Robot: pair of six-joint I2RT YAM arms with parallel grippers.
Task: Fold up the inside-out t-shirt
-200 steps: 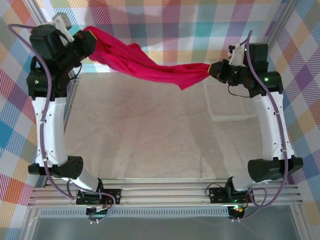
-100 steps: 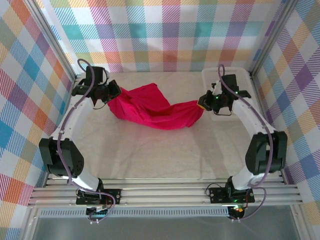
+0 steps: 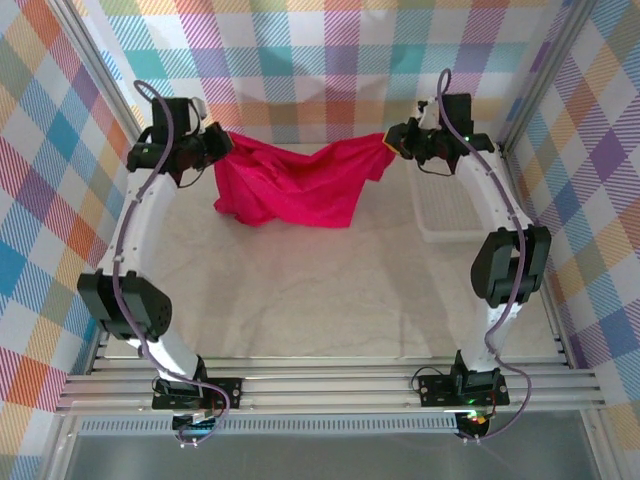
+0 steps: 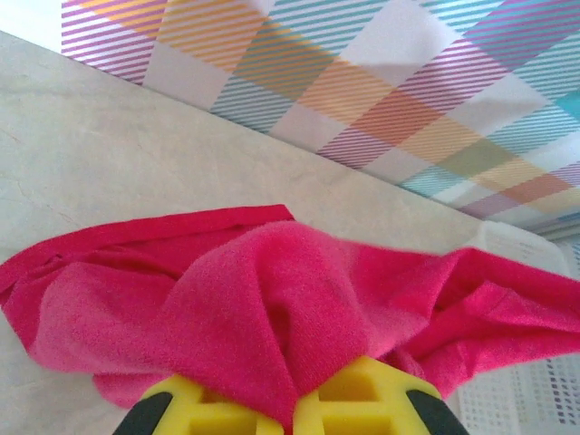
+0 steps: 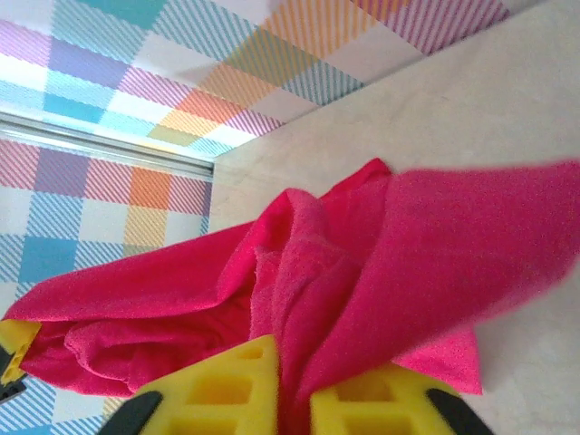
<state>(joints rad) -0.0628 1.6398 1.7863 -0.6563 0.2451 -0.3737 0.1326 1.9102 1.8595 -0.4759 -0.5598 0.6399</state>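
Two ends of the bright red short-sleeved cloth t-shirt (image 3: pixel 295 185) are pinched, one by each gripper, at the far end of the pale marbled tabletop (image 3: pixel 300 300). At ten o'clock in the overhead view, the left gripper (image 3: pixel 222 148) is clenched on one end; its wrist camera shows yellow pads (image 4: pixel 208 408) squeezing a bunched fold. The shirt sags between the grippers at twelve o'clock, its crumpled lower folds hanging low over the table. At two o'clock the right gripper (image 3: pixel 390 143) grasps the other end, its yellow fingers (image 5: pixel 236 381) closed on gathered cloth. A white slatted plastic basket (image 3: pixel 440 235) sits at three o'clock, just beside the shirt's right end.
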